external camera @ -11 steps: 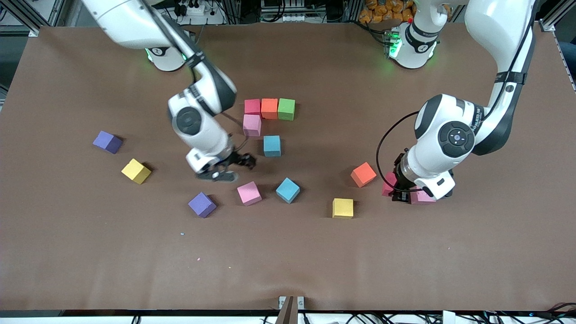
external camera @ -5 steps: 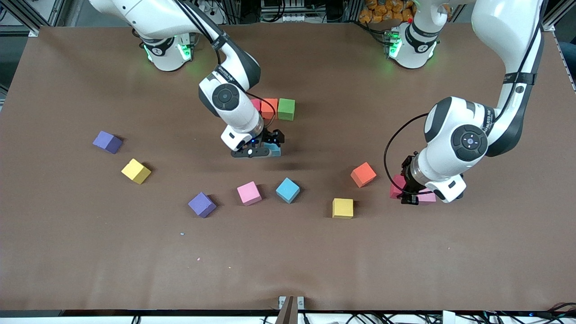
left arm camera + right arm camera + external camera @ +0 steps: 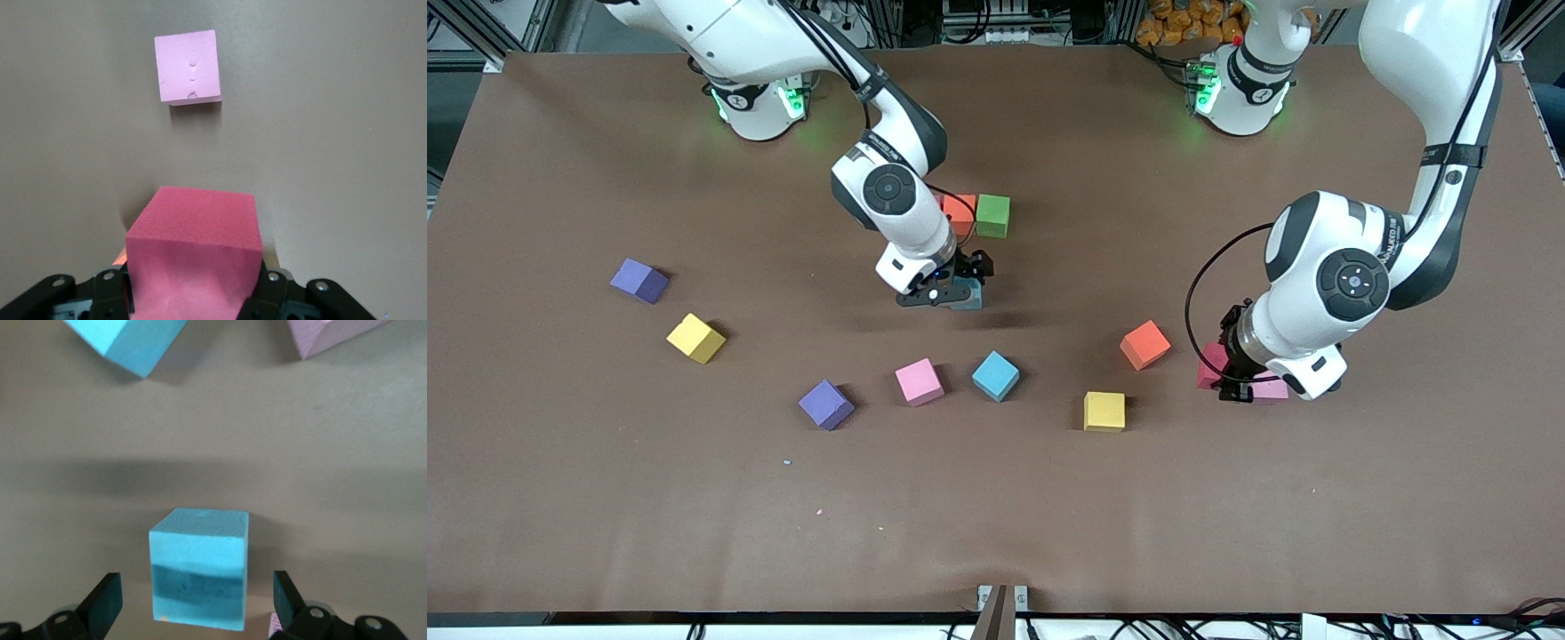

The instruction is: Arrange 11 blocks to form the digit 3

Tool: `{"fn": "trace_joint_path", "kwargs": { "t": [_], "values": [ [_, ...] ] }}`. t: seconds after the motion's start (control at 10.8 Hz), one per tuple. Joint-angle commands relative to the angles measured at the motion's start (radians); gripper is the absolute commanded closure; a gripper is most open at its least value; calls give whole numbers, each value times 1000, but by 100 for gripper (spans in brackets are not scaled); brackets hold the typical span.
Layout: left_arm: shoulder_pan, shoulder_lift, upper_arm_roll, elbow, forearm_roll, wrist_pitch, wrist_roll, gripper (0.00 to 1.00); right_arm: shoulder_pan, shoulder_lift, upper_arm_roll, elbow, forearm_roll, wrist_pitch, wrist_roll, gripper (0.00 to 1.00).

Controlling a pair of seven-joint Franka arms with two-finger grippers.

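My right gripper (image 3: 960,290) stands open around a blue block (image 3: 967,300), which lies nearer to the front camera than the orange block (image 3: 960,213) and green block (image 3: 992,215) of the row. In the right wrist view this blue block (image 3: 198,577) sits between the spread fingers (image 3: 103,603), untouched. Toward the left arm's end of the table, my left gripper (image 3: 1232,384) is shut on a red block (image 3: 1211,366). The left wrist view has the red block (image 3: 193,247) filling the jaws, and a pink block (image 3: 189,67) lies apart from it.
Loose blocks lie scattered: purple (image 3: 639,280), yellow (image 3: 695,338), purple (image 3: 826,404), pink (image 3: 919,381), blue (image 3: 995,375), yellow (image 3: 1104,412), orange (image 3: 1144,345). A pink block (image 3: 1270,389) lies partly under the left wrist. The right arm hides part of the row.
My right gripper swung from over the table near the loose purple and pink blocks up to the blue block under the row. The left gripper shifted slightly with the red block.
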Motion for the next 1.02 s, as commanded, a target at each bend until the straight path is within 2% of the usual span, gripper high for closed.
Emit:
{"fn": "trace_joint_path", "kwargs": {
  "t": [0.0,0.37,0.56,0.65,0.74,0.93],
  "values": [
    [-4,0,-4,15,-18,-28,2,94,9,24,-1,3,-51,29,55,0],
    [-10,2,-4,16,-10,-28,16,94,12,51,-1,8,-74,37,57,0],
    [-11,5,-4,16,-9,-28,16,94,12,61,-1,11,-76,37,57,9],
    [-13,5,-4,16,-7,-28,17,94,12,62,-1,12,-76,37,57,20],
    [-13,5,-4,16,-6,-28,17,94,14,62,-1,17,-79,35,57,36],
    [-20,6,-8,16,-7,-28,17,94,10,61,-1,20,-82,32,55,61]
  ]
}}
